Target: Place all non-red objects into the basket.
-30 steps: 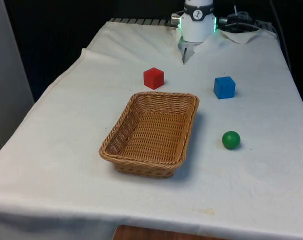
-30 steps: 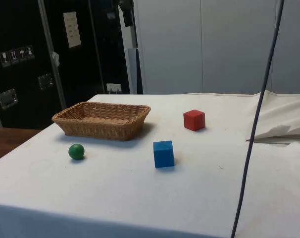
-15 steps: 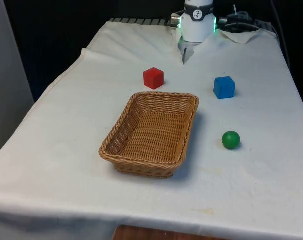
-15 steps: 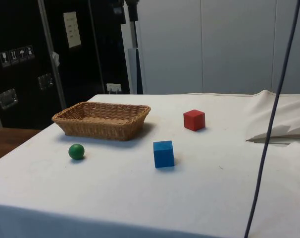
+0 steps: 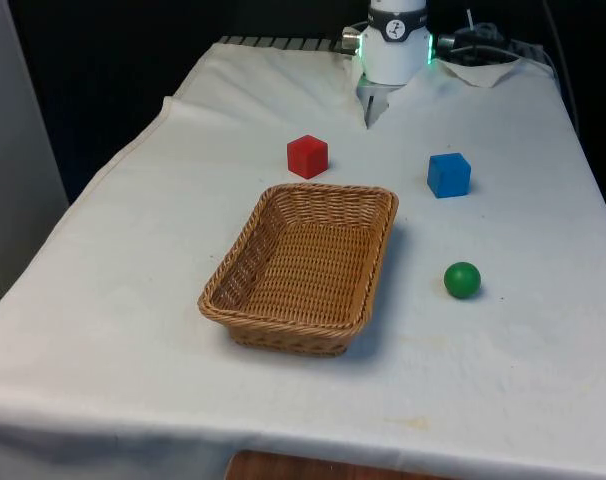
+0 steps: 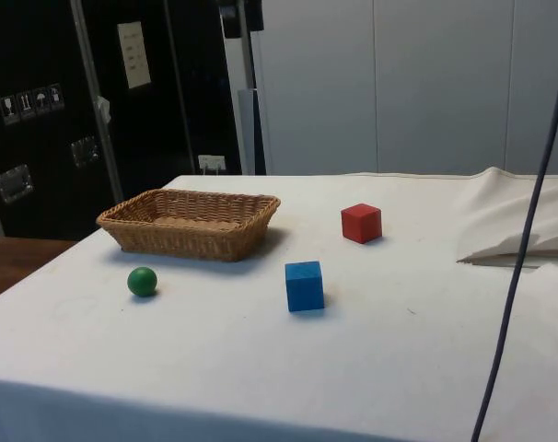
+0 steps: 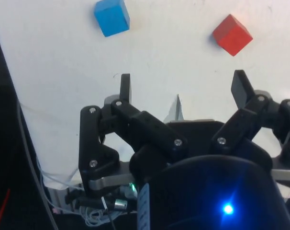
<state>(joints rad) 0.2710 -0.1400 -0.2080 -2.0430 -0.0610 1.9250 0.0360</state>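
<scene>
A wicker basket (image 5: 301, 267) (image 6: 189, 222) sits mid-table with nothing inside it. A blue cube (image 5: 448, 174) (image 6: 304, 285) (image 7: 112, 17) rests on the cloth toward the front view's right, and a green ball (image 5: 462, 280) (image 6: 142, 281) lies nearer the camera on that same side. A red cube (image 5: 307, 156) (image 6: 361, 223) (image 7: 232, 34) stands beyond the basket. My gripper (image 7: 183, 88) hangs high above the table's far end, open, with nothing between its fingers and well clear of both cubes.
The robot's white base (image 5: 395, 45) stands at the table's far end, with bunched cloth (image 6: 514, 230) beside it. A dark cable (image 6: 523, 249) hangs down at the side view's right. White cloth spreads wide around the basket.
The hanging cable in the side view has swung to the right. The basket, cubes and ball have not moved.
</scene>
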